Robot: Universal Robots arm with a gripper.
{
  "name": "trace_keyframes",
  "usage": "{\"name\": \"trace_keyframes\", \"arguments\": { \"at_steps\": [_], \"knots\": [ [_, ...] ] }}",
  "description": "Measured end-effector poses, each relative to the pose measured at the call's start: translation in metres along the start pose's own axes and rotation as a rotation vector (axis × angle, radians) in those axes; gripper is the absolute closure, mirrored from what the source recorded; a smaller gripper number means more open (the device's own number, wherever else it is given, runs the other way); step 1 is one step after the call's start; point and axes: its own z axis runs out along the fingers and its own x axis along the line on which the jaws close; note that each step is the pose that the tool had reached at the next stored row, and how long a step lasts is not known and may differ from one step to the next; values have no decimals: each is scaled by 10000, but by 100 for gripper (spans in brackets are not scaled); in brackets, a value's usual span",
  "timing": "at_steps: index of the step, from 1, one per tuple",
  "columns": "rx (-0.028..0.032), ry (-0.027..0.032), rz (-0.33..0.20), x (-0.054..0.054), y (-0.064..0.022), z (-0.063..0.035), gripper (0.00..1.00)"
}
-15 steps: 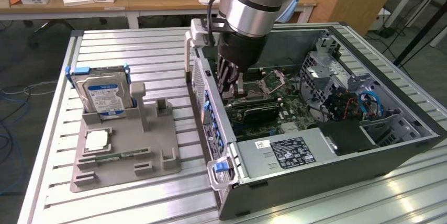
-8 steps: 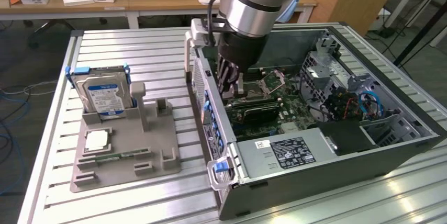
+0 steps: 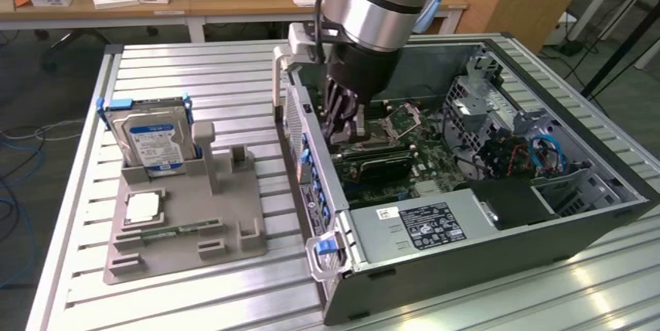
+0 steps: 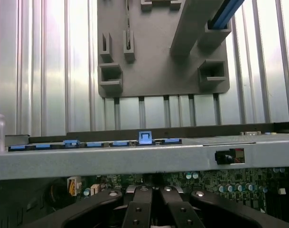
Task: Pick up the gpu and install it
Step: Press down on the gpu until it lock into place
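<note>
In the exterior view, the silver and black robot arm [image 3: 376, 6] reaches steeply down from above into the open black computer case [image 3: 577, 192] that lies on its side on the ribbed aluminium surface [image 3: 185, 68]. Its wrist points almost straight down, and the dark fingers [image 3: 344, 124] sit high inside the case, well above the green motherboard [image 3: 433, 157]. They are drawn together; whether anything is pinched between them cannot be told here. The gpu, a flat black card [image 3: 378, 162], lies on the motherboard well below the fingertips, and looks seated in the board, though that is not certain. Beyond the case wall from the fingers, well apart from them, a grey plastic parts holder [image 3: 185, 223] rests on the surface, with a silver hard drive with a blue-white label [image 3: 153, 139] standing upright in it.

In the wrist view, the black fingers [image 4: 151, 209] are pressed close together, their tips in view near the picture's bottom edge. The motherboard [image 4: 215, 183] lies well below them, the grey case wall with blue clips [image 4: 135, 154] stands just past them, and the grey holder [image 4: 158, 61] lies farther off on the ribbed surface [image 4: 40, 66].
</note>
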Motion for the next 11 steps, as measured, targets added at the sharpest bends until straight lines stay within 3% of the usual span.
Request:
{"name": "trace_keyframes", "arguments": {
  "at_steps": [1, 3, 5, 11],
  "knots": [
    [12, -2, -1, -1, -11, 3, 89],
    [144, -11, 2, -2, -19, 4, 89],
    [378, -39, 2, -3, -35, 3, 89],
    [1179, -127, 6, -9, -103, -7, 89]
  ]
}}
